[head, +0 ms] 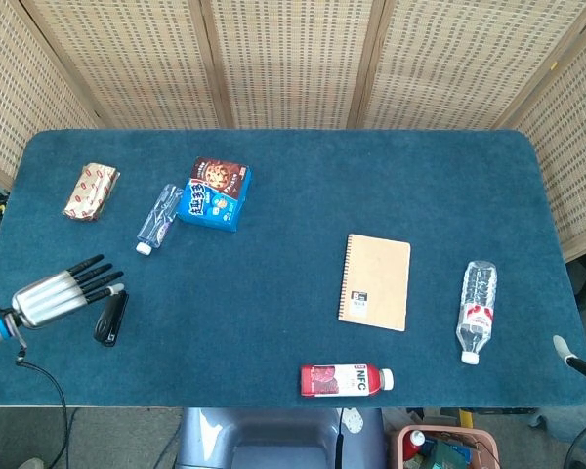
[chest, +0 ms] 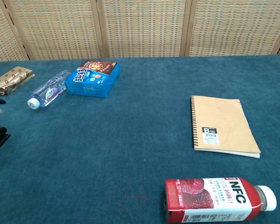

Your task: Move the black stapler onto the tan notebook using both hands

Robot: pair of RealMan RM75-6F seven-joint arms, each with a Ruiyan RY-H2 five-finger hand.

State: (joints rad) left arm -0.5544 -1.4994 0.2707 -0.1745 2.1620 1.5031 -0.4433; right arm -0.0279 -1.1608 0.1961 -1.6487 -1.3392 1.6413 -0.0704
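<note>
head view, contents of blue-covered desk. black stapler: lay near the left front edge, long axis running front to back. left hand: hovered just beside the stapler's left side, fingers stretched out and apart, holding nothing. tan notebook: lay flat right of centre, spiral binding on its left, well apart from the stapler. right hand: only a pale tip showed at the right front corner; whether apart or together could not be told. clear water bottle: on its side, right of the notebook. red juice bottle: on its side at the front edge. blue biscuit box, small clear bottle, gold-wrapped snack: far left.
</note>
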